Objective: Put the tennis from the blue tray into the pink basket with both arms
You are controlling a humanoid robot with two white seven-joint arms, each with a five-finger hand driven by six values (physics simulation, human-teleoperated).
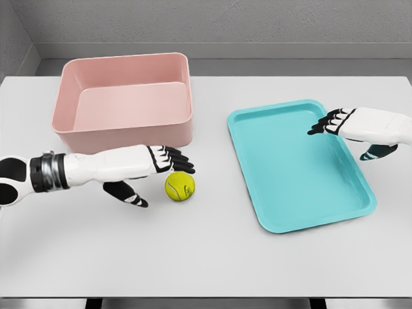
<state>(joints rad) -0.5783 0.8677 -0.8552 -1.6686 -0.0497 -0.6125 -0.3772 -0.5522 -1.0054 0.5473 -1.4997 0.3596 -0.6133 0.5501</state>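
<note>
On a white table before a grey wall: a pink basket at the far left, open side up and holding nothing visible, and a blue tray at the right, lying flat and turned at a slant, its floor bare. Between them, nearer the basket, a yellow-green tennis ball, resting on the tabletop just in front of the basket's front wall and well apart from the tray. Reaching in from the left edge, the left hand, white with black fingers, stretched out level just beside the ball, its fingertips extended straight over the ball's top and its thumb hanging lower and to the ball's left; fingers spread and relaxed, gripping nothing, contact with the ball impossible to tell from this angle. Entering from the right edge, the right hand, poised above the tray's far right rim, fingers held out flat and pointing left across the tray, thumb dropped below toward the rim, likewise open and holding nothing. Left forearm showing a grey banded wrist joint near the picture's edge.
</note>
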